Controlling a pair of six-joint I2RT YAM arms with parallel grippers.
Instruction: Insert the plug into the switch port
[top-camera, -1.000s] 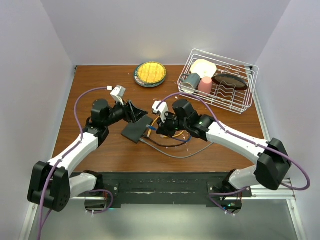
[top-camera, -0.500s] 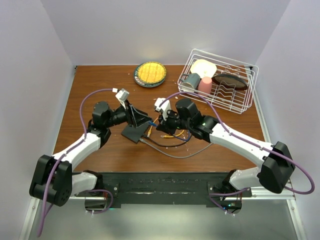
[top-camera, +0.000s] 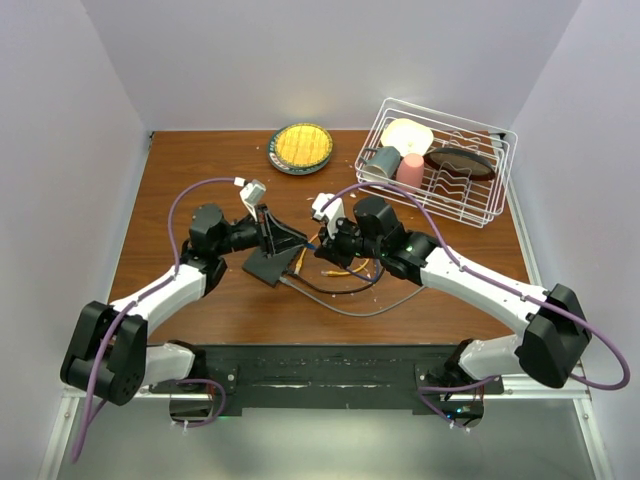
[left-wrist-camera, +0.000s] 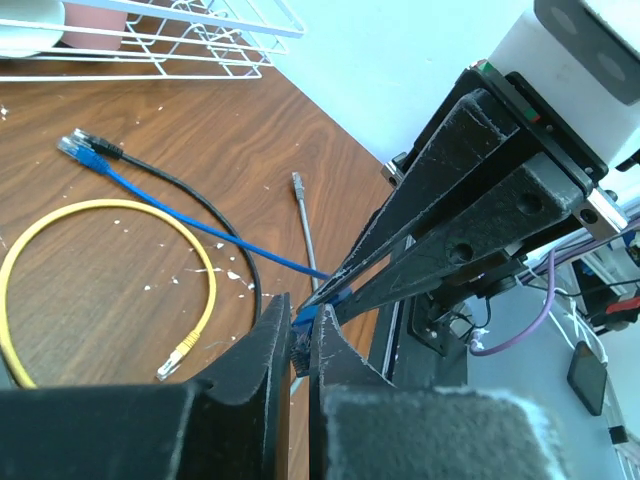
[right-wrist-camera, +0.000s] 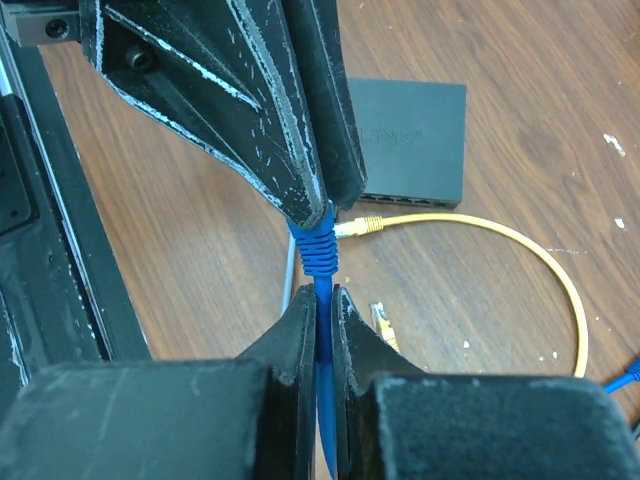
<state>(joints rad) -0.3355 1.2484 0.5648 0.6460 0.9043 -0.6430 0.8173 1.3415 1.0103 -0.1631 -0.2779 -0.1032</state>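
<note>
The plug (right-wrist-camera: 318, 250) is a blue network connector with a ribbed rubber boot, on a thin blue cable (left-wrist-camera: 200, 228). It hangs clear of the wood, just beside the right edge of the switch box (right-wrist-camera: 405, 140) and apart from it, in no socket. Its tip is hidden, pinched between the closed fingers of the left gripper (right-wrist-camera: 318, 210). The right gripper (right-wrist-camera: 322, 300) clamps the cable right behind the boot. The switch box is flat, black, rectangular plastic with faint pale lettering on top. It lies flat and skewed; its sockets cannot be made out.
</note>
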